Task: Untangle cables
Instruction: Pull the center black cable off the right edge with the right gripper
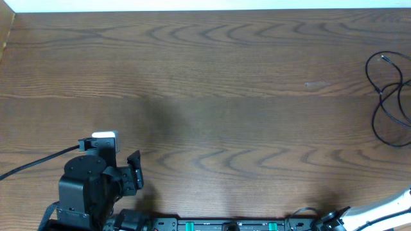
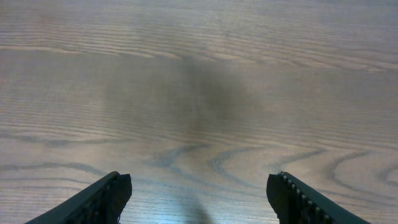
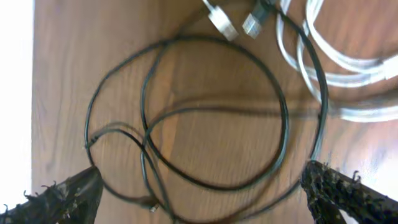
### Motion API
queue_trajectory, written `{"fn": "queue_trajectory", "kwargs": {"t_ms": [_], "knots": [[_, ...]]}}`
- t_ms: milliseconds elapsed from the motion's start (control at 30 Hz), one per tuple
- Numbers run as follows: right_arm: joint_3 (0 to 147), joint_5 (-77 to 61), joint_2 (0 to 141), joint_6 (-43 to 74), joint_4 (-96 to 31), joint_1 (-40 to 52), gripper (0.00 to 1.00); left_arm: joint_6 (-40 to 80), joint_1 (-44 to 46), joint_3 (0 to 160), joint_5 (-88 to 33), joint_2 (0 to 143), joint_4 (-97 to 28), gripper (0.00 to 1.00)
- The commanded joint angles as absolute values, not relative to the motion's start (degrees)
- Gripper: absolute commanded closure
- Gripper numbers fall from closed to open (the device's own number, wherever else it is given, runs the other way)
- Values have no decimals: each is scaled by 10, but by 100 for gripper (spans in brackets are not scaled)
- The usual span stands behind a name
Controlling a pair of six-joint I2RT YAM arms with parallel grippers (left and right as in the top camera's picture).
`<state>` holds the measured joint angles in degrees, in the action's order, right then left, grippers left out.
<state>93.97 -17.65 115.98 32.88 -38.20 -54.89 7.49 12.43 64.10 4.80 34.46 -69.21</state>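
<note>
Dark fingertips [image 3: 68,196] of the right jaws frame the bottom corners of the right wrist view, spread wide and holding nothing. Beyond them the black cables [image 3: 285,124] lie on the table [image 3: 62,74] in overlapping loops that cross one another at the left, with one small plug tip [image 3: 149,202] near the lower edge. White cords [image 3: 348,78] lie just beside the loops at upper right. Two pale plugs [image 3: 221,22] sit at the top, though the blur hides which cord each one ends. From overhead the cables rest at the table's far right edge, partly cut off, well apart from the left arm [image 1: 90,183] at lower left. The left jaws stand open above the wood grain, gripping nothing.
</note>
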Motion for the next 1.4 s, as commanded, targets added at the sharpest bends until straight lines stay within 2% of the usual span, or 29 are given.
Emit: {"fn": "queue_trajectory", "kwargs": {"t_ms": [0, 133, 333, 467, 567, 667, 767, 800, 867, 933, 1000, 1033, 1100, 1167, 1200, 1367], "knots": [[940, -189, 1158, 455, -422, -552, 1, 74, 122, 640, 49, 347, -694, 25], [940, -281, 1158, 575, -507, -551, 1, 74, 122, 640, 50, 347, -694, 25], [940, -475, 1158, 578, -519, -545, 1, 74, 122, 640, 50, 347, -694, 24], [940, -541, 1158, 561, -453, -543, 1, 74, 122, 640, 50, 347, -694, 24], [940, -618, 1158, 552, -299, -543, 1, 74, 122, 640, 50, 347, -696, 24], [940, -728, 1158, 548, -65, -543, 4, 74, 122, 640, 50, 347, -697, 25], [940, -787, 1158, 630, 184, -544, 13, 74, 122, 640, 50, 347, -696, 24], [940, -790, 1158, 670, 270, -544, 13, 74, 122, 640, 50, 347, -696, 24], [940, -787, 1158, 725, 421, -544, 10, 74, 122, 640, 50, 347, -696, 25], [940, -779, 1158, 770, 572, -544, 2, 74, 122, 640, 50, 347, -696, 25], [940, -769, 1158, 782, 676, -544, 1, 74, 122, 640, 50, 347, -696, 24], [940, -760, 1158, 795, 684, -545, 1, 74, 122, 640, 50, 347, -696, 24], [940, -752, 1158, 814, 624, -544, 1, 74, 122, 640, 50, 347, -696, 25], [940, -749, 1158, 814, 501, -544, 1, 74, 122, 640, 50, 347, -696, 24], [940, -748, 1158, 814, 329, -546, 1, 74, 122, 640, 50, 347, -696, 25], [940, -679, 1158, 760, -172, -551, 1, 74, 122, 640, 49, 347, -697, 24]]}}
